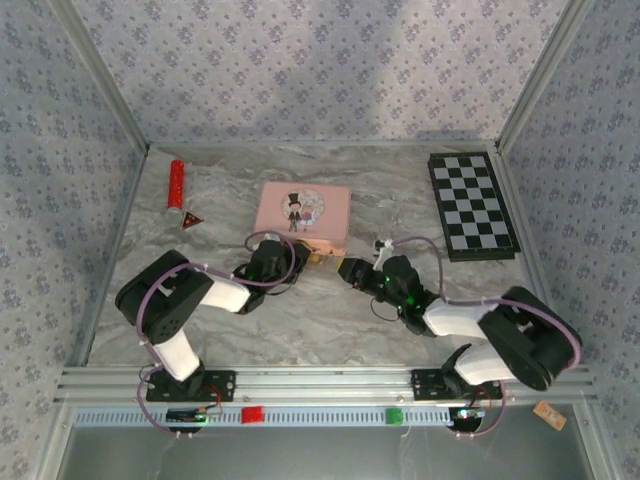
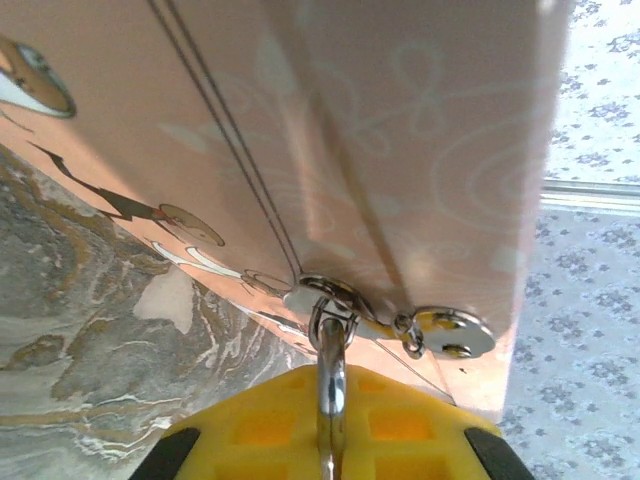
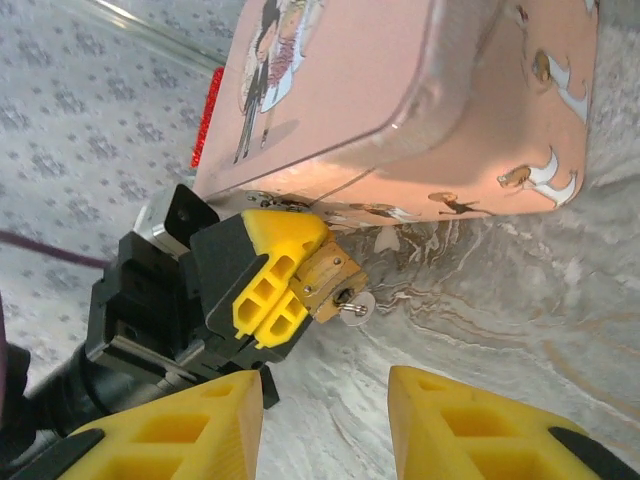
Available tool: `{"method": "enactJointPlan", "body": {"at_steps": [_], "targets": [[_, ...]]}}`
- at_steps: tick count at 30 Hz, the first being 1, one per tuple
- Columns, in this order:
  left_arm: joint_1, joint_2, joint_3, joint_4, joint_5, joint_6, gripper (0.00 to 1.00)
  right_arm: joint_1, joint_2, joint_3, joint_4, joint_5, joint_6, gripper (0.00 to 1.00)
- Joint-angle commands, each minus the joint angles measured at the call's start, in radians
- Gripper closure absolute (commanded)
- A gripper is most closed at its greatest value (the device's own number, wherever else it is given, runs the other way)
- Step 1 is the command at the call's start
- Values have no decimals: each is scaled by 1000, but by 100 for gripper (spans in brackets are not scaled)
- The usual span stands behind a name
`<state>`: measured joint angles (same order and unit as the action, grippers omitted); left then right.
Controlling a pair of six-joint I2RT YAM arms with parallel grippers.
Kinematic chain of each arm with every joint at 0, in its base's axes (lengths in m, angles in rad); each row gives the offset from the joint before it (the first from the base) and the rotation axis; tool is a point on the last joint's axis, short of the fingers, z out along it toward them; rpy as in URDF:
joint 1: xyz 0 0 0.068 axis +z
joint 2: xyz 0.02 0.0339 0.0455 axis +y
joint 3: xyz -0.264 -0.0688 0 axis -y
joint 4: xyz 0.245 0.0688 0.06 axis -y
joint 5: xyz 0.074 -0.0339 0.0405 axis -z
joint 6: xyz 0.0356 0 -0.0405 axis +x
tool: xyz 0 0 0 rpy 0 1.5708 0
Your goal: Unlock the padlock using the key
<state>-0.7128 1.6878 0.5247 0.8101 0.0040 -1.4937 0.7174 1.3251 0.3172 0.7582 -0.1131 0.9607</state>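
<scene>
Brass padlock [image 3: 325,282]: tiny, rigid, light, likely slick. It's pinched at the tips of the left end effector [image 3: 300,268], whose yellow fingers are clamped on the body sides, so you have it steadied. The thin shackle [image 2: 330,375] runs straight ahead of that end effector through the hasp [image 2: 400,325] on the pink tin [image 3: 400,90], so expect swivel if the hold slips. The key [image 3: 352,306] sits in the keyhole, its small silvery head just ahead of the right end effector [image 3: 325,400]. Right jaws stand apart with nothing between them. The key head is small, flat and smooth, so take it square across the flats or it'll probably skid. The tin rests on the marbled counter [image 3: 500,300] and may slide when you twist.
</scene>
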Motion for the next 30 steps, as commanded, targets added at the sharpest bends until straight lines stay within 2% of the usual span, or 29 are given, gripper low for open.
{"method": "enactJointPlan", "body": {"at_steps": [1,5,14,22,30], "targets": [[3,-66,53,-41,45,121,99,2,-51,83,-239,15,-251,62],[9,-103,111,-144,94,246,99,2,14,162,-331,-20,-324,64],[38,-158,164,-221,185,335,99,26,181,229,-337,-115,-379,69],[41,-151,165,-215,238,327,99,33,244,276,-331,-103,-391,72],[24,-142,122,-149,276,212,99,33,256,235,-117,-82,-385,76]]}}
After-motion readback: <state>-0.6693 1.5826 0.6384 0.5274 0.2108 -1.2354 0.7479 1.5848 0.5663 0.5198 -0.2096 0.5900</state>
